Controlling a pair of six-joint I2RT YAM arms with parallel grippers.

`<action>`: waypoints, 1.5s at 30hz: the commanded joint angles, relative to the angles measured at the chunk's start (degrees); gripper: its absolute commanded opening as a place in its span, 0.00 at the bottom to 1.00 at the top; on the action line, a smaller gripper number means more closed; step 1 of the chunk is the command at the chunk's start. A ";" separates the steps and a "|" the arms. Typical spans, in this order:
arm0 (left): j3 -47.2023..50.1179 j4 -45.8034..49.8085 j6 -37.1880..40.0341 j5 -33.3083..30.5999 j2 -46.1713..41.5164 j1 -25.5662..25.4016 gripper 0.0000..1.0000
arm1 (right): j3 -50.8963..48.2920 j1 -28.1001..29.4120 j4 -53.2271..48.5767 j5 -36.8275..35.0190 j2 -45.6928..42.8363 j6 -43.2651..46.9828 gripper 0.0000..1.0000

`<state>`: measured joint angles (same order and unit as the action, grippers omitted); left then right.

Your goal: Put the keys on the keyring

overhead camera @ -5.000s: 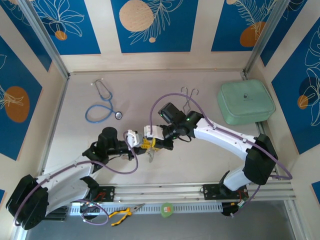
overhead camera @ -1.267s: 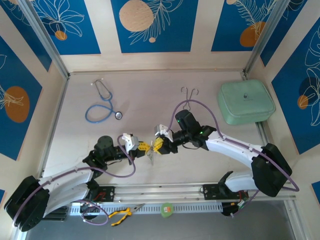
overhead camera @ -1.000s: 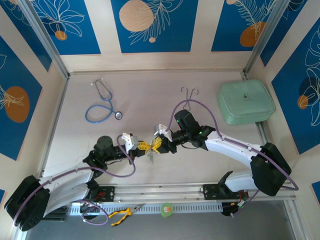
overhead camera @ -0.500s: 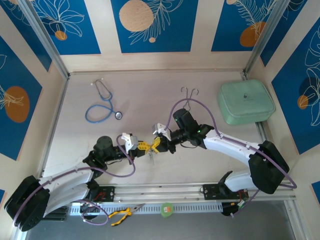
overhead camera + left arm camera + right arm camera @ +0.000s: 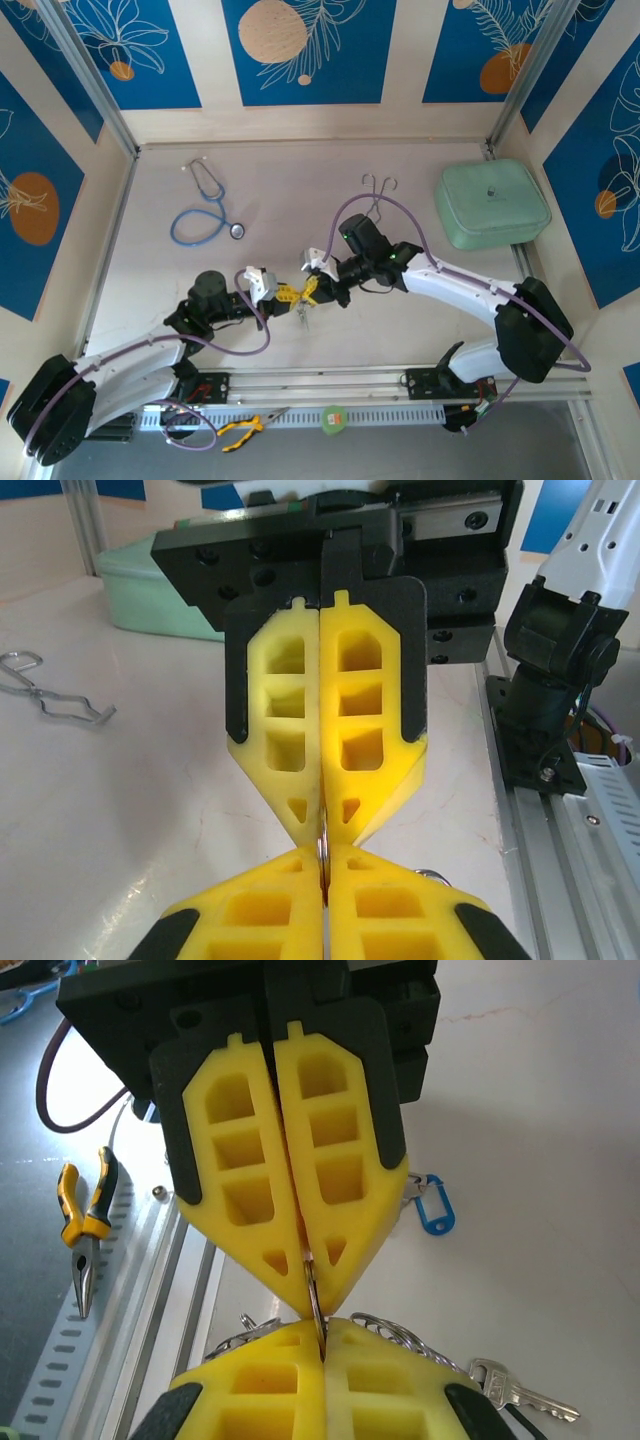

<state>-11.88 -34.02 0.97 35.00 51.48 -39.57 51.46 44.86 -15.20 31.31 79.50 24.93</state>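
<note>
Barely moved over the table [image 5: 300, 190] since a second ago: your right gripper [image 5: 310, 288], meeting tip to tip your left gripper [image 5: 284, 293], which sits much where it was. Item, keyring [image 5: 314, 1295]: thin metal loop seen edge-on, clamped from opposite sides by both grippers, the right fully closed on it, the left still slightly open. Item, keys [image 5: 301, 314]: small cluster just nearside of the joined tips; the right wrist view shows one silver key [image 5: 522, 1393] beside smaller wire rings [image 5: 392, 1332], and you cannot tell whether it is threaded on.
</note>
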 commanded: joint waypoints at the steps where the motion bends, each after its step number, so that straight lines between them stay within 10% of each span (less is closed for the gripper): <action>1: -2.87 6.18 3.60 1.38 -0.77 -0.44 0.12 | 4.67 1.97 -6.32 1.15 0.96 5.33 0.00; 12: -3.68 6.77 5.82 1.80 -0.20 -0.46 0.00 | 7.20 2.80 -8.32 2.47 2.12 6.54 0.00; 17: -3.50 8.34 8.82 -0.26 -2.00 -0.50 0.00 | -0.57 -2.73 0.09 1.81 -4.72 -0.82 0.21; 31: -4.89 13.75 26.09 -11.69 -7.70 -0.73 0.00 | -8.07 -11.53 10.52 -17.95 -11.86 -26.40 0.30; 39: -6.90 11.14 24.17 -22.38 -6.34 -0.77 0.00 | 1.86 -13.32 0.79 -14.42 -4.16 -29.44 0.27; 45: -8.80 7.96 20.96 -39.04 -3.19 -0.48 0.00 | -0.29 -3.51 4.64 -20.89 -4.38 -16.31 0.28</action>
<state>-18.22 -21.80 23.88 6.59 47.62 -39.72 51.94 37.43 -10.74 13.17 75.33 1.78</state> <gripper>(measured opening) 0.064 0.277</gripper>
